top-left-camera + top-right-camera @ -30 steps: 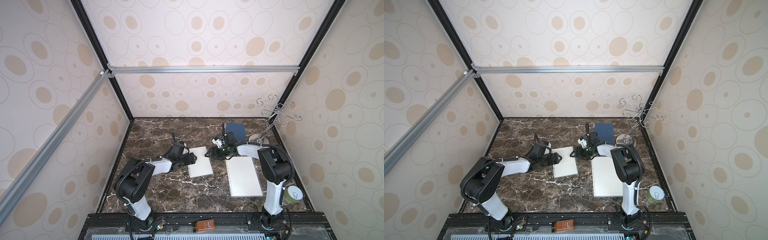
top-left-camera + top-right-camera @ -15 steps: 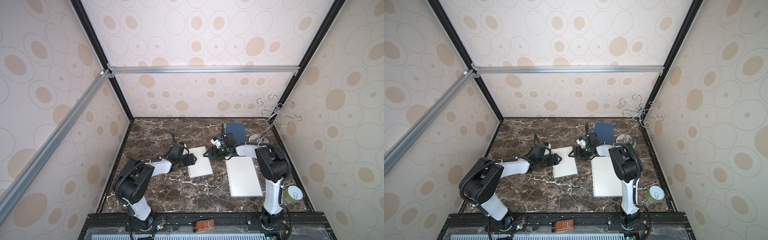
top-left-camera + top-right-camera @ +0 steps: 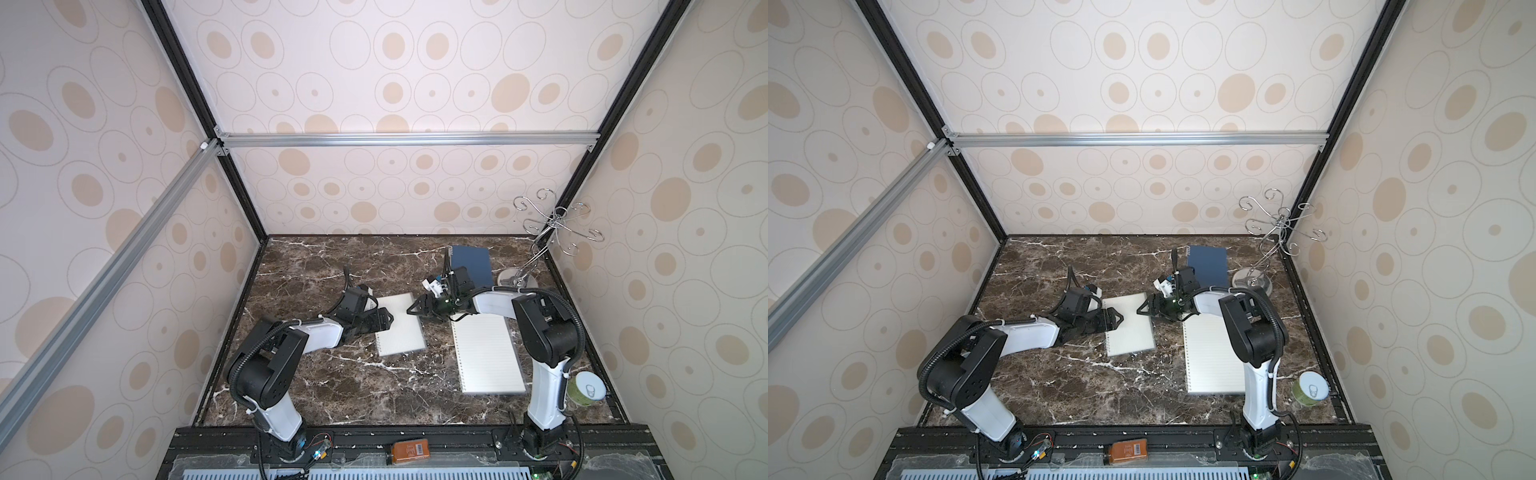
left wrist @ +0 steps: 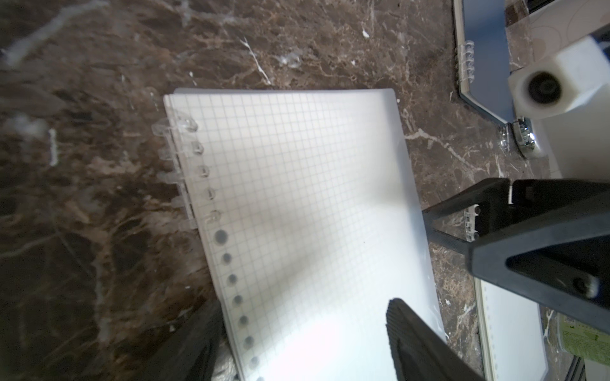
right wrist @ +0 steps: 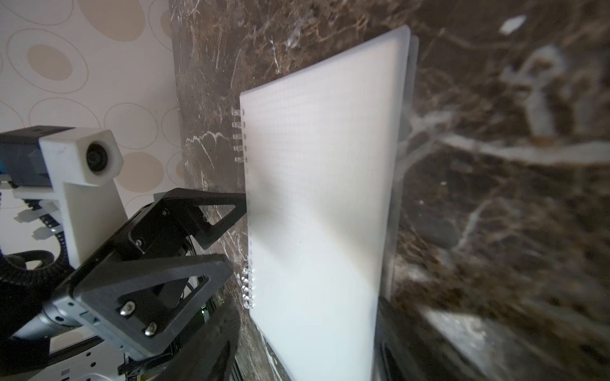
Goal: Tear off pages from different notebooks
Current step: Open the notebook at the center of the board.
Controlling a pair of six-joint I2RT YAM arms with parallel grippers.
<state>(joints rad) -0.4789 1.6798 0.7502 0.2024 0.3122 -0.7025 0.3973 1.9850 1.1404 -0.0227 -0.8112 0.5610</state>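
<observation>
1. Logging by size, the marble table (image 3: 332,395) comes first; both arms reach low over its middle.
2. Next, the larger white notebook (image 3: 488,361) lies flat just beside the right gripper (image 3: 413,309), on that gripper's front-rail side. Its spiral edge faces toward the left gripper (image 3: 386,323), and the right forearm crosses above its far end.
3. Then the wire stand (image 3: 515,277) sits well apart from both grippers, behind the right arm in the far corner.
4. Then the dark-blue notebook (image 3: 473,262) lies flat near the right gripper, on its back-wall side. The right wrist hides the notebook's near edge in both top views.
5. Then the small white notebook (image 3: 401,332) lies flat between the two grippers, grid-ruled face up. Its clear rings run along the edge facing the left gripper.
6. Left gripper: jaws apart, straddling the ring edge. In the right wrist view one fingertip (image 5: 231,201) meets that edge.
7. Right gripper: jaws apart at the far corner opposite the rings. The sheet shows between its fingers in its own wrist view; contact cannot be told.
8. Last, the green can (image 3: 586,390) stands well apart from both grippers, beside the right arm's base.
</observation>
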